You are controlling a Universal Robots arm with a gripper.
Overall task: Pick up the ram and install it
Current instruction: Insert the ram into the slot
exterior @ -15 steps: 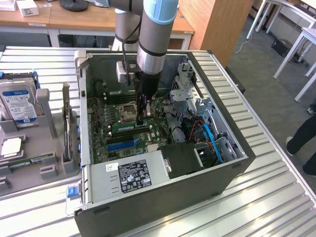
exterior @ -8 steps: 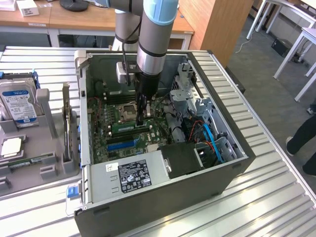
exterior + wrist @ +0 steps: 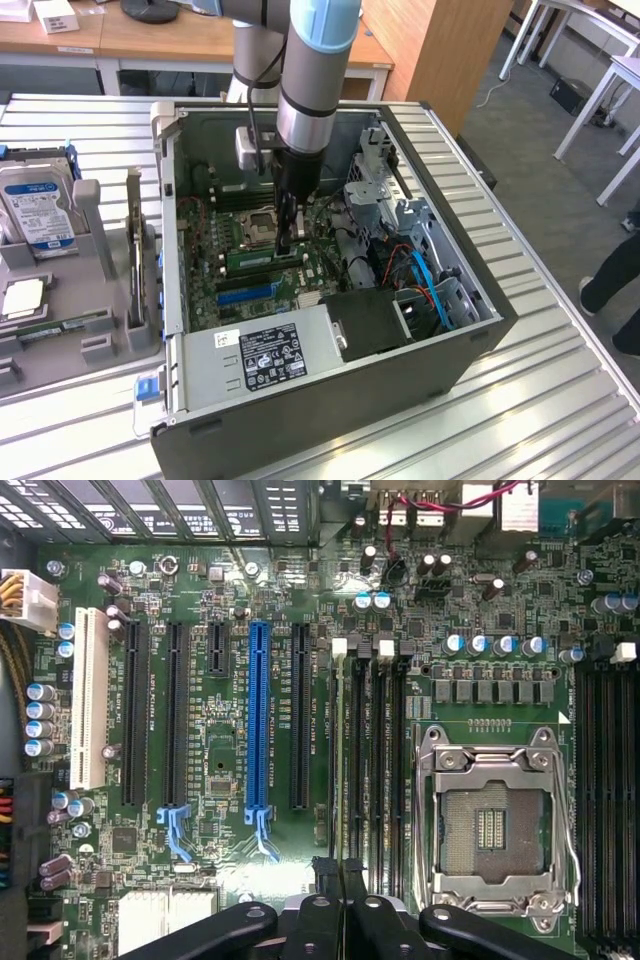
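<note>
Green ram (image 3: 258,261), apparently seated upright on motherboard (image 3: 203,268).

Nothing is legible on the power supply label (image 3: 272,357), hard drive label (image 3: 38,213) or motherboard (image 3: 230,600).

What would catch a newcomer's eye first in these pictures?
The arm reaches into the open computer case, its shut claw just above the green motherboard, beside the empty silver CPU socket. The ram lies along a slot at the claw's tip. On the exterior view's left, a hard drive sits in a grey tray.
</note>
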